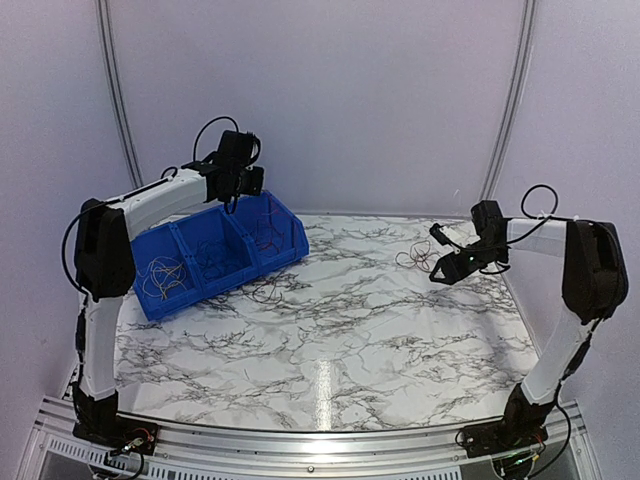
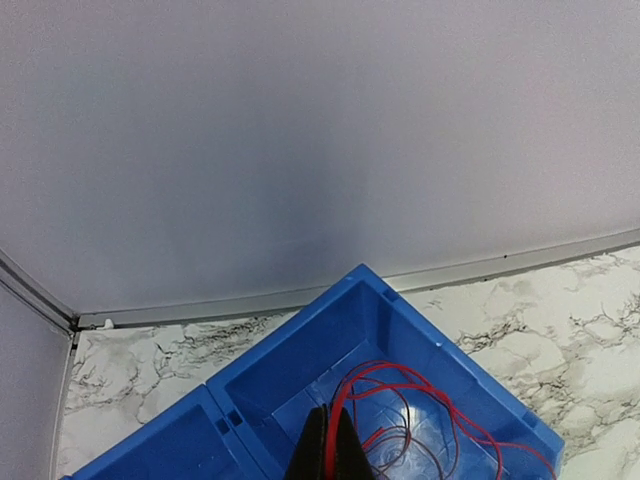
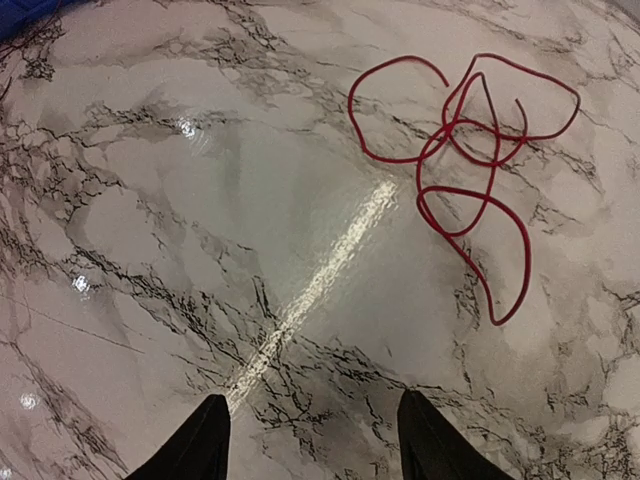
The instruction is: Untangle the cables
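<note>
Thin red cables (image 2: pixel 420 385) loop inside the right-hand compartment of a blue bin (image 2: pixel 362 274). My left gripper (image 2: pixel 331 445) hangs just over that compartment, shut on one red cable that runs up between its fingers. In the top view the left gripper (image 1: pixel 236 192) is above the bin's (image 1: pixel 225 285) right end. Another red cable (image 3: pixel 468 150) lies in loose loops on the marble table, ahead and to the right of my right gripper (image 3: pixel 310 440). The right gripper is open and holds nothing. From above, the right gripper (image 1: pixel 441 270) sits beside this cable (image 1: pixel 415 256).
The bin's left compartment holds pale wires (image 1: pixel 160 275) and the middle one holds dark wires (image 1: pixel 212 258). A few dark wires (image 1: pixel 265 291) lie on the table by the bin's front. A grey wall and metal rail (image 2: pixel 300 298) stand close behind the bin.
</note>
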